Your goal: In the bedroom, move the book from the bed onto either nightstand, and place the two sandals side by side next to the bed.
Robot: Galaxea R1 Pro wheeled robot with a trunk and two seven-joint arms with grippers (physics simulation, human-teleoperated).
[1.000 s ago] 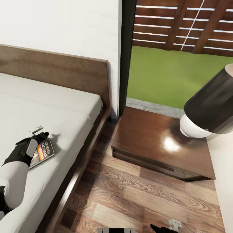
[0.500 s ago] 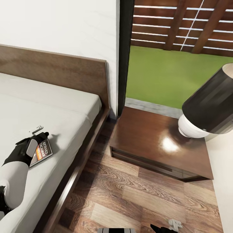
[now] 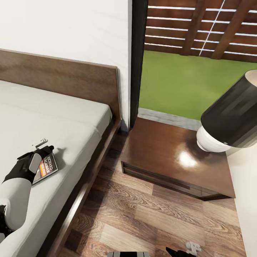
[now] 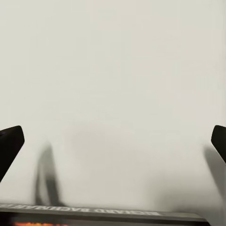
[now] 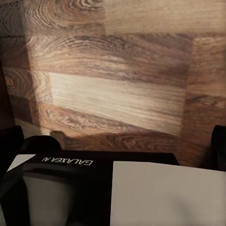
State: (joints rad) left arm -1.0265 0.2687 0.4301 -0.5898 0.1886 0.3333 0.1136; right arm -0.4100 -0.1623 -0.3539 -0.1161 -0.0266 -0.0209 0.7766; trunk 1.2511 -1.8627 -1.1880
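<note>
One book (image 3: 47,167) on the bed (image 3: 67,135) — left tool (image 3: 42,145) over it, fingers spread wide

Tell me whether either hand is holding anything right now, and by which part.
Nothing is held. The left hand is open over the book on the bed; the right hand is open over the floor.

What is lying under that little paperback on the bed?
The book lies flat on the off-white mattress of the bed. The left gripper covers one end, so anything beneath that part stays hidden.
</note>
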